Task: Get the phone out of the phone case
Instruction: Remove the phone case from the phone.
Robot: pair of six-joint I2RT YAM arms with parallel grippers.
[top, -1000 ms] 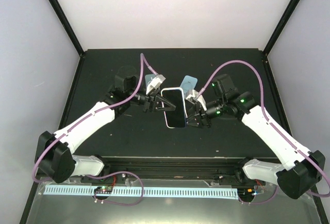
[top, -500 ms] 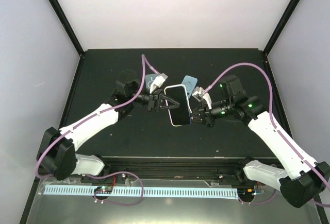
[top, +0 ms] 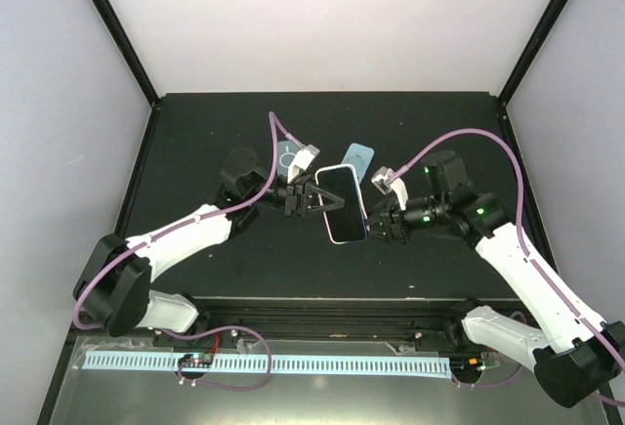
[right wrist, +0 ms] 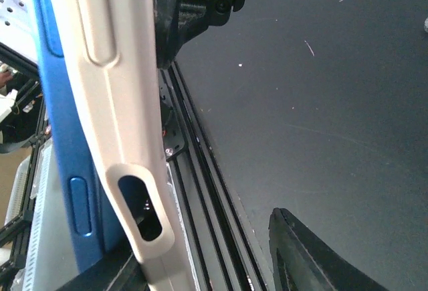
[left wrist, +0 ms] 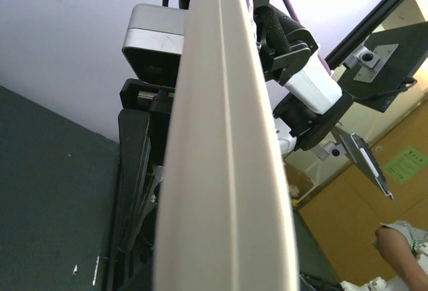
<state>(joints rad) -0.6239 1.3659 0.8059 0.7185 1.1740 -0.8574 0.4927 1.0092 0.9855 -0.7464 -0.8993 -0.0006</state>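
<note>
The phone [top: 341,205], dark screen up, sits in a white case [top: 331,169] and is held in the air above the black table [top: 195,132]. My left gripper [top: 312,198] grips the case's left long edge; in the left wrist view the white case edge [left wrist: 224,170] fills the frame and hides the fingers. My right gripper [top: 375,222] is at the lower right edge. In the right wrist view the blue phone edge [right wrist: 57,137] lies beside the white case rim [right wrist: 114,104]. The right gripper [right wrist: 207,267] is spread, one finger [right wrist: 314,257] well apart from the case.
Two light blue flat items lie on the table behind the phone, one with a ring mark [top: 287,157] and one to the right of it [top: 358,156]. A black rail [top: 322,306] runs along the near table edge. Black frame posts stand at the back corners.
Both arms carried the phone slightly to the right. The right arm drew back to the right, and its gripper now sits at the phone's lower right corner.
</note>
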